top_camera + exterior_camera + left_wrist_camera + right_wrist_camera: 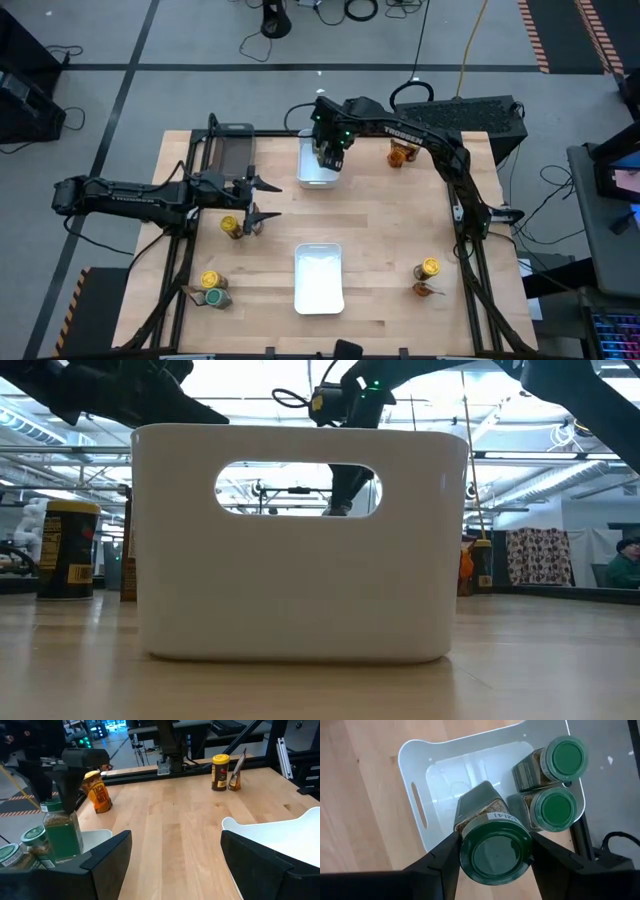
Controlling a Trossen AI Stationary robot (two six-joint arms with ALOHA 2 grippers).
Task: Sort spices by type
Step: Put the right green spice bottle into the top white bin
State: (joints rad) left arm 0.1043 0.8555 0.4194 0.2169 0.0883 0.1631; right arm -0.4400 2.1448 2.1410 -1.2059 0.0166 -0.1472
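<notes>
My right gripper (495, 865) is shut on a green-lidded spice jar (492, 845) over the far white bin (312, 178). Two more green-lidded jars (555, 810) (565, 757) lie inside that bin. My left gripper (272, 198) waits open at the table's left, holding nothing. Beside it stand a yellow-lidded jar (232, 226) and a packet (254, 222). At the near left corner are a yellow-lidded jar (209, 281) and a green-lidded jar (215, 297). Another yellow-lidded jar (428, 268) and packet (425, 290) stand near right, and an orange packet (400, 153) far right. My right gripper pinches the jar's top just below its green lid (465, 827), one finger (442, 857) on each side. The fingers come from above, pointing steeply down. The jar (62, 827) hangs roughly upright below them over the bin.
A second white bin (318, 278) stands near the table's front middle and fills the low view (300, 540). A dark tray (232, 150) lies at the far left. Bare wood stretches between the two bins.
</notes>
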